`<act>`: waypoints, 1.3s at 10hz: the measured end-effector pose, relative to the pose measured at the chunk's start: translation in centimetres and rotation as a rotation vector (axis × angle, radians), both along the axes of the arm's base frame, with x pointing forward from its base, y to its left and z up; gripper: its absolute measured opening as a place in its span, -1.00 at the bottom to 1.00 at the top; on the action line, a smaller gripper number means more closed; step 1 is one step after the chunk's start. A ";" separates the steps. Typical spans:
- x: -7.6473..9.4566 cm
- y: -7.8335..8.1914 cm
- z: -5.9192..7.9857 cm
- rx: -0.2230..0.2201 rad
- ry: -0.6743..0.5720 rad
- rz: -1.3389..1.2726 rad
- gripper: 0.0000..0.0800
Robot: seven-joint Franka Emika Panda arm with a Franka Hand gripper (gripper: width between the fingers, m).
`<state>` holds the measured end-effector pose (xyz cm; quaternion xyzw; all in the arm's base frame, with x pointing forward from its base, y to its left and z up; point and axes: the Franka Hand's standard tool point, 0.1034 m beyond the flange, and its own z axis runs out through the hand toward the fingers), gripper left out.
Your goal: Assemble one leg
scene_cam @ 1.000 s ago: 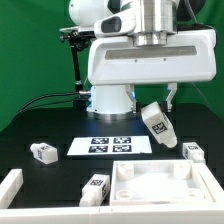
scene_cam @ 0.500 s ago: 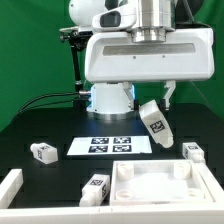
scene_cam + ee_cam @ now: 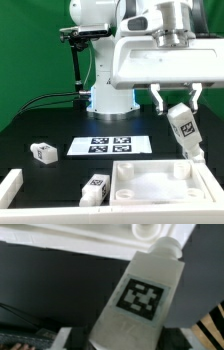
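My gripper (image 3: 172,98) is shut on a white leg (image 3: 184,128) with a black-and-white marker, holding it tilted in the air above the right side of the white tabletop (image 3: 160,187). In the wrist view the held leg (image 3: 140,297) fills the middle, its rounded tip near a corner of the tabletop (image 3: 100,238). Two other legs lie on the black table: one at the exterior view's left (image 3: 43,152), one by the tabletop's left edge (image 3: 95,187).
The marker board (image 3: 110,145) lies behind the tabletop. A white bracket piece (image 3: 10,187) sits at the front left. The robot base (image 3: 110,95) stands at the back, before a green backdrop.
The arm has moved toward the exterior view's right, carrying the leg with it. The leg that lay at the right is now hidden behind the held one.
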<state>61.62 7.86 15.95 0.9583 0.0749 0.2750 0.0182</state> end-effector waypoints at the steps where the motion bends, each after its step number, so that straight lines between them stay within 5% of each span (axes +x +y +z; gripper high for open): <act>1: -0.3 -1.5 -0.2 0.004 0.063 -0.050 -0.20; 5: 0.2 -1.7 -0.4 0.005 -0.005 -0.036 -0.20; 6: 0.5 -2.4 -1.2 -0.030 -0.049 0.006 -0.20; 8: 1.8 -3.1 -0.3 -0.085 -0.195 0.075 -0.20; 9: 1.5 -3.6 -1.9 -0.115 -0.167 0.091 -0.20; 13: 1.6 -3.3 -2.0 -0.109 -0.124 0.074 -0.20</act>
